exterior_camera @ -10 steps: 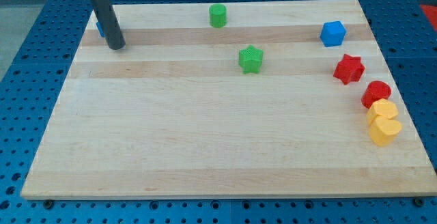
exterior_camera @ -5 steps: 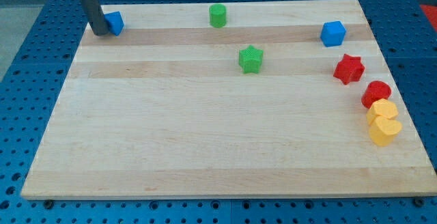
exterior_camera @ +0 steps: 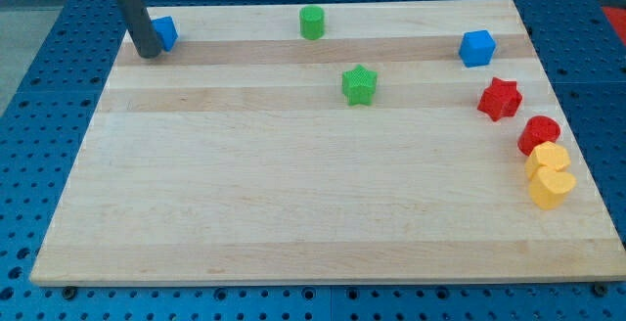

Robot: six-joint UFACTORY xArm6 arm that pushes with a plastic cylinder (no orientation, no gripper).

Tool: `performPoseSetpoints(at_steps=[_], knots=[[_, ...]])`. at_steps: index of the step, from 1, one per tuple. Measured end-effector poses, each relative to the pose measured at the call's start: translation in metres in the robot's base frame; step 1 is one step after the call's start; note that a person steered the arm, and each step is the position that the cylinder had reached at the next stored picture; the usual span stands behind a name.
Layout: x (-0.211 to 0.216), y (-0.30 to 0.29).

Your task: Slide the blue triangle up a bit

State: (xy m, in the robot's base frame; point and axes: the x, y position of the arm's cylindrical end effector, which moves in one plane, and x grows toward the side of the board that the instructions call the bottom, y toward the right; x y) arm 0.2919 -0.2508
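Pushing risk: my tip (exterior_camera: 150, 53) sits at the view's left of the small blue triangular block (exterior_camera: 164, 32), not below it, so a shove from here would likely send the block sideways to the view's right, not up.
Edge risk: the blue triangular block lies close to the top-left corner of the pale wooden board (exterior_camera: 293, 194); I judge that too long a push upward could carry it over the board's top edge.
Pivot risk: an off-centre contact on a slanted face could spin the block.
Tip state: a plain dark rod with nothing to open or close; it holds nothing. Its lower end appears to touch or almost touch the block's left side, though the rod hides that side and I cannot tell for sure.
Target position: top-left of the board, well apart from all others.
Other blocks: green cylinder (exterior_camera: 312, 22) and green star (exterior_camera: 359, 84) near the top middle; blue cube (exterior_camera: 476, 48), red star (exterior_camera: 499, 98), red cylinder (exterior_camera: 538, 134) and two yellow blocks (exterior_camera: 548, 178) along the view's right.
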Motion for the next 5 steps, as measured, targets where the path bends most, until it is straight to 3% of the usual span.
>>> performPoseSetpoints(at_steps=[5], knots=[[-0.028,0.001]])
